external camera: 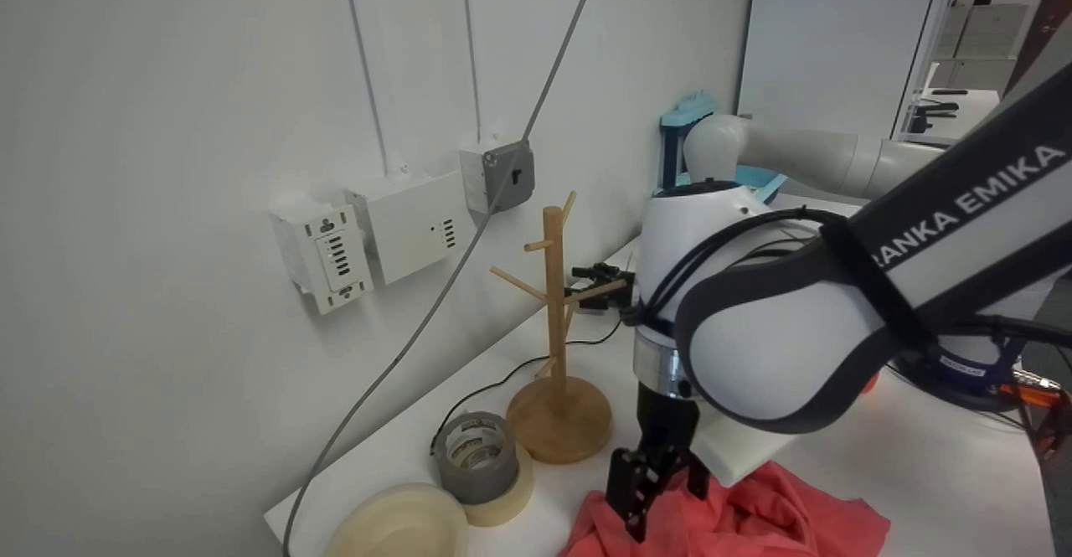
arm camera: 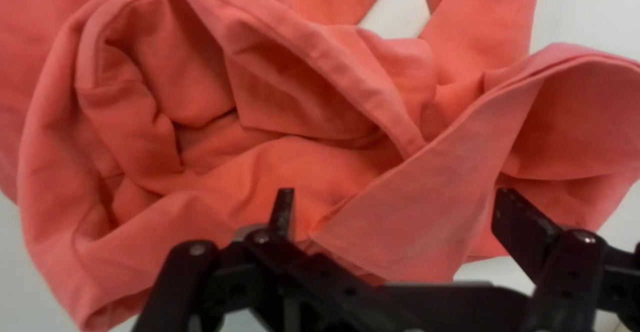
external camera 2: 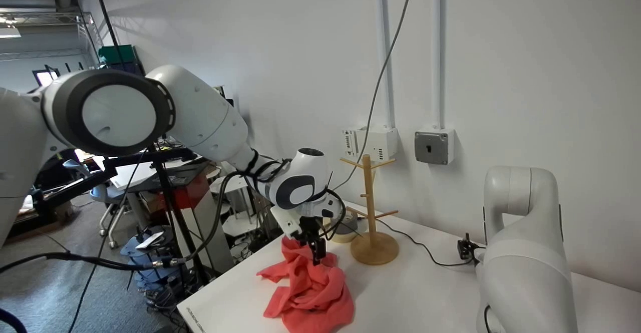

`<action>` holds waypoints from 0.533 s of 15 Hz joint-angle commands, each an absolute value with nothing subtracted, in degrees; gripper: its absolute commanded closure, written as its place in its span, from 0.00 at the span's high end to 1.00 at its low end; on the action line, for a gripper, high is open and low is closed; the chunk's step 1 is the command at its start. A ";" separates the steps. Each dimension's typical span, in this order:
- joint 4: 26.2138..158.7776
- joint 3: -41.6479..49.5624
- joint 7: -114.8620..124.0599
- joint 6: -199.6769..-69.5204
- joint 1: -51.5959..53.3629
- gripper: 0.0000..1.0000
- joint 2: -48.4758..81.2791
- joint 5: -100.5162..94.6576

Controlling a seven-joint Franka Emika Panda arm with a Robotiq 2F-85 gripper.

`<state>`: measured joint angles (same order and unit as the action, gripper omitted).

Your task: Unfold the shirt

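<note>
Shirt on table, seemingly under pincer

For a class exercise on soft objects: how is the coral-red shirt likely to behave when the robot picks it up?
The shirt will probably hang limp, given its soft wrinkles and loose folds. Pinching one edge may bring several layers up together, since they overlap. Rolling seems unlikely: it lies slumped on the table.

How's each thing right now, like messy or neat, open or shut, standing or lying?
Soft coral-red cloth shirt: crumpled, not unfolded.
Black two-fingered end effector: open, gripping nothing.
Brown wooden peg stand: upright.
Round grey tape roll: lying flat on a round beige roll.
</note>
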<state>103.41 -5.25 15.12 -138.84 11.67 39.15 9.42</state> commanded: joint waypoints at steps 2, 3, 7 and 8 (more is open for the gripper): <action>100.41 -6.25 17.03 -138.77 10.48 0.99 41.65 13.38; 100.13 -6.09 17.34 -139.04 10.62 0.94 41.87 13.64; 98.57 -6.05 18.29 -138.95 10.56 0.52 42.78 14.76; 98.26 -6.01 18.58 -139.00 10.63 0.45 42.97 14.83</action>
